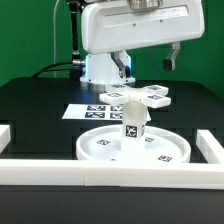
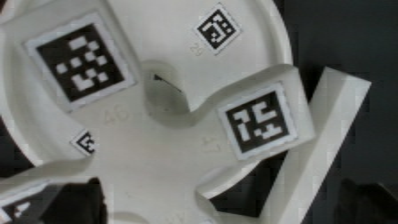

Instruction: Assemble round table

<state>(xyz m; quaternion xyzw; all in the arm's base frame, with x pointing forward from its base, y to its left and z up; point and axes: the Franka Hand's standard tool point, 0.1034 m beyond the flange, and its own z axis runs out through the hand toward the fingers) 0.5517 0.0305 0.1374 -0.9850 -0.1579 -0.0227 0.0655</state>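
Note:
The round disc (image 1: pixel 100 146) lies flat near the front of the black table. The short cylinder leg (image 1: pixel 133 127) stands upright on its middle, and the cross-shaped foot (image 1: pixel 142 97) sits on top of the leg. My gripper (image 1: pixel 150 58) hangs above and behind the foot, apart from it, open with nothing between its fingers. The wrist view looks down on the foot (image 2: pixel 178 110) from close by, with tags on its arms and the disc (image 2: pixel 222 30) beneath it. My fingers do not show clearly in that view.
The marker board (image 1: pixel 92 108) lies flat behind the disc. White border bars run along the front (image 1: pixel 110 173) and stand at both sides of the table (image 1: pixel 209 146). The robot base (image 1: pixel 100 68) rises at the back.

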